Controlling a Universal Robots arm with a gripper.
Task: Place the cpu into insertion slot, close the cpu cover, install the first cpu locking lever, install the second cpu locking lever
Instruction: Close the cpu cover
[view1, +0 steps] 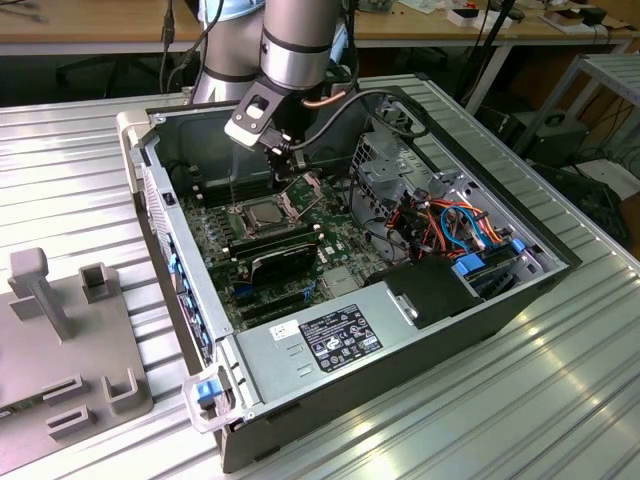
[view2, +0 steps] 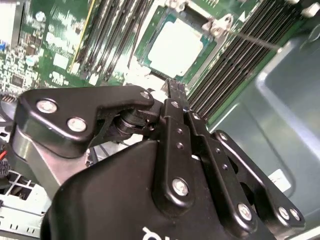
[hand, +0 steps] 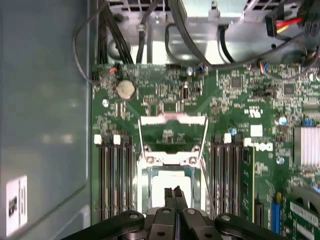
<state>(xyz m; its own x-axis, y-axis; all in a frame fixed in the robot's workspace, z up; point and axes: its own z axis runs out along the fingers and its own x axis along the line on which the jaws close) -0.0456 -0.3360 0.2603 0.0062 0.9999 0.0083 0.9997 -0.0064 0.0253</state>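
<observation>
The cpu (hand: 159, 192) lies flat in the insertion slot (hand: 145, 185), its silver top also showing in the second wrist view (view2: 175, 47) and in the exterior view (view1: 262, 212). The cpu cover (hand: 172, 119) is swung open, away from the socket, and green board shows through its square hole. Thin wire locking levers (hand: 205, 137) run along the cover's sides and are unlatched; one (view2: 250, 37) sticks out past the socket corner. My gripper (hand: 173, 191) hangs just above the chip's edge, by the cover's hinge. It is shut, with nothing seen between the fingertips (view2: 171, 86).
Black memory slots (hand: 115, 180) flank the socket on both sides. The case's grey side wall (hand: 45, 125) stands close by. Cables (view1: 450, 225) and a drive cage (view1: 385, 170) fill the exterior view's right. The power supply (view1: 330, 335) sits along the case's near side there. A grey fixture (view1: 60, 340) stands outside.
</observation>
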